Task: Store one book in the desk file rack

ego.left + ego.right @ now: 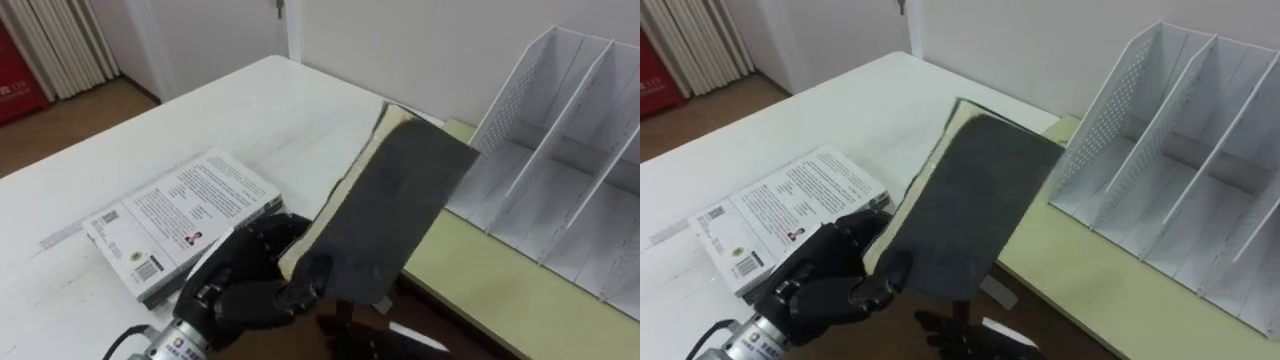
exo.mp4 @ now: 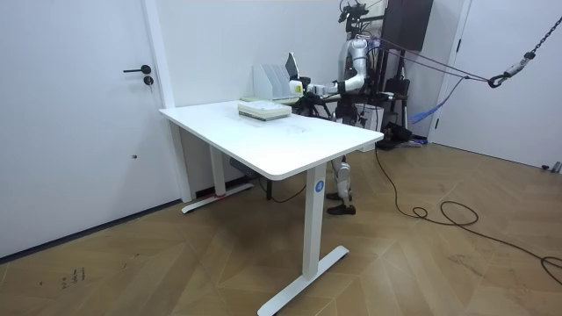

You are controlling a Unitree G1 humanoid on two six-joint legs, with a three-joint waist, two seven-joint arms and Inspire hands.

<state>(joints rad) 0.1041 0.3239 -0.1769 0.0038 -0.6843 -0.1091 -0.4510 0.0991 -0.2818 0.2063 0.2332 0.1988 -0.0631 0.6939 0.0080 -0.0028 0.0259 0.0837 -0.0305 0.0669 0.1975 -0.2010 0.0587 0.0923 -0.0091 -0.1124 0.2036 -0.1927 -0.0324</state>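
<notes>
Eye views, looking down at the work: the left robot hand (image 1: 245, 280) enters from the lower left with its fingers and thumb curled round the lower end of a dark-covered book (image 1: 400, 210), gripping it firmly. The book is held clear of the white table (image 1: 280, 110), tilted, with its dark cover facing the camera and its cream page edges showing along the left side. Its upper end points toward the white file rack (image 1: 515, 95) but lies to the left of the rack's perforated side wall, in none of the compartments. The rack stands upright on a yellow-green surface (image 1: 470, 270) that adjoins the table on the right. A stack of books (image 1: 185, 215), the top one with a white printed cover, lies flat on the table just left of the left robot hand. The right robot hand (image 1: 362, 335) appears as a dark shape beneath the book's lower end at the bottom edge; it is open and grasps nothing. Room view: the robot stands at the far side of the table, to the room view's right of the rack, with the book raised and tilted just beside the rack's top. The stack of books lies on the table in front of the rack. A white door (image 2: 88, 114) is set in the wall at the room view's left.
</notes>
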